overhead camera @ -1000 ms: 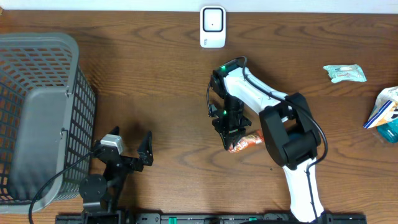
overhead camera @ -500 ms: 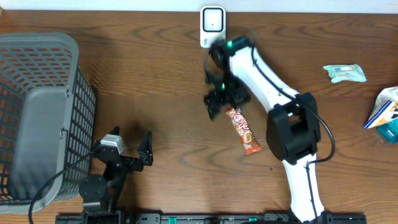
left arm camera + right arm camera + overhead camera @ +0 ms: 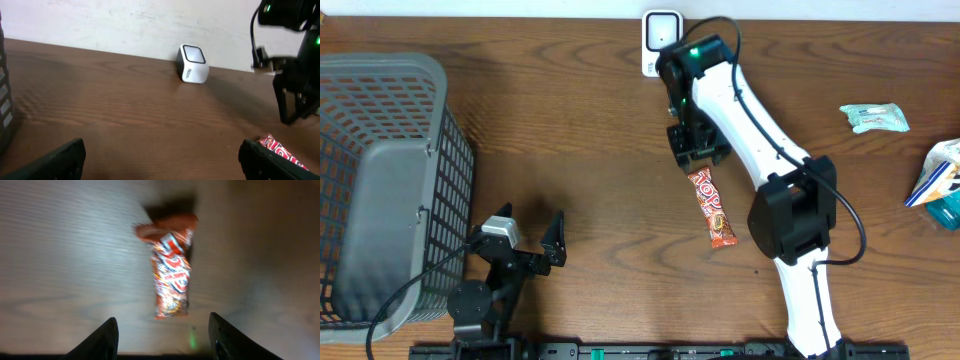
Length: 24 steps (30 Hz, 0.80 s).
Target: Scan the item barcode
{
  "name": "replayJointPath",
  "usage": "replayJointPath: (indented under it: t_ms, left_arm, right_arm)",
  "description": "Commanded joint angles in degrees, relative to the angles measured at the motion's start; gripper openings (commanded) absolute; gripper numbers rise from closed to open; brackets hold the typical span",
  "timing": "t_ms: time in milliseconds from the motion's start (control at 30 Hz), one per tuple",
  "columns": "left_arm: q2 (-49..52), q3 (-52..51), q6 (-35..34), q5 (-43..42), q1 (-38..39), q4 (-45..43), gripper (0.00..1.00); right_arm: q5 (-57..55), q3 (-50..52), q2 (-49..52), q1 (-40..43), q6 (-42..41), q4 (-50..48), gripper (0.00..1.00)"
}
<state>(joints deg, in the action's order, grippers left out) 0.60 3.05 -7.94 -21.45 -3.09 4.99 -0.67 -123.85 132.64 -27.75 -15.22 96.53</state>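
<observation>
The item is an orange-red snack bar [image 3: 712, 208], lying flat on the wooden table, long axis running away from the front edge. My right gripper [image 3: 696, 150] hovers just beyond the bar's far end, between it and the white barcode scanner [image 3: 662, 42] at the table's back edge. In the right wrist view the bar [image 3: 171, 275] lies ahead of the right gripper [image 3: 162, 330], whose fingers stand apart with nothing between them. My left gripper [image 3: 530, 225] rests open near the front left. In its view, the left gripper [image 3: 160, 155] faces the scanner [image 3: 192, 63], with the bar [image 3: 280, 151] at the right.
A grey mesh basket [image 3: 440, 110] stands at the left edge. A teal packet [image 3: 873, 118] and blue-and-white packages [image 3: 940, 185] lie at the far right. The right arm's white links stretch from the front edge across the table's middle right.
The right gripper let go of the snack bar, which now lies flat on the table, and moved away toward the scanner. The left arm has not moved.
</observation>
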Motion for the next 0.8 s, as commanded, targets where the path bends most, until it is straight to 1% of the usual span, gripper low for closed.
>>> replayJointPath:
  t_ms: [0, 100, 200, 400, 500, 567, 600, 633, 667, 700, 733, 767]
  left_arm:
    - [-0.37, -0.96, -0.50, -0.11, 0.28, 1.68, 0.98]
    - [-0.37, -0.96, -0.50, -0.11, 0.28, 1.66, 0.98]
    - [-0.37, -0.96, -0.50, -0.11, 0.28, 1.66, 0.98]
    - [-0.37, -0.96, -0.50, -0.11, 0.28, 1.66, 0.98]
    - [-0.37, -0.96, -0.50, -0.11, 0.28, 1.68, 0.98]
    - [-0.37, -0.96, -0.50, -0.11, 0.28, 1.66, 0.98]
    - [-0.37, -0.96, -0.50, -0.11, 0.28, 1.66, 0.98]
    - [-0.37, -0.96, -0.50, -0.11, 0.28, 1.68, 0.98]
    - [-0.37, -0.96, -0.50, -0.09, 0.28, 1.68, 0.98]
    - [-0.37, -0.96, -0.50, -0.11, 0.28, 1.66, 0.98]
    - [-0.37, -0.96, -0.50, -0.11, 0.28, 1.66, 0.98]
    - [-0.37, -0.96, -0.50, -0.11, 0.28, 1.66, 0.98]
  right_arm:
    - [-8.33, 7.06, 0.24, -1.97, -7.96, -0.48, 0.55]
    - [-12.11, 12.87, 0.26, -3.21, -10.67, -2.27, 0.54]
    - [-11.85, 17.33, 0.24, -4.09, -11.19, -4.85, 0.51]
    - [-11.89, 23.39, 0.24, -5.05, -11.04, -11.93, 0.52]
    - [-12.61, 27.26, 0.24, -5.14, -10.14, -18.69, 0.50]
    - [-13.86, 30.69, 0.26, -5.14, -9.31, -24.06, 0.44]
    - [-14.05, 32.81, 0.26, -5.14, -8.33, -26.77, 0.44]
    - [-13.92, 35.52, 0.26, -5.14, -6.88, -29.62, 0.40]
    - [-13.77, 37.24, 0.26, -5.16, -6.51, -30.97, 0.32]
    - [-13.77, 38.88, 0.26, -5.14, -6.56, -32.02, 0.11]
    - [-13.11, 40.48, 0.26, -5.14, -6.78, -32.61, 0.01]
    - [-11.76, 41.33, 0.26, -5.14, -6.80, -32.72, 0.01]
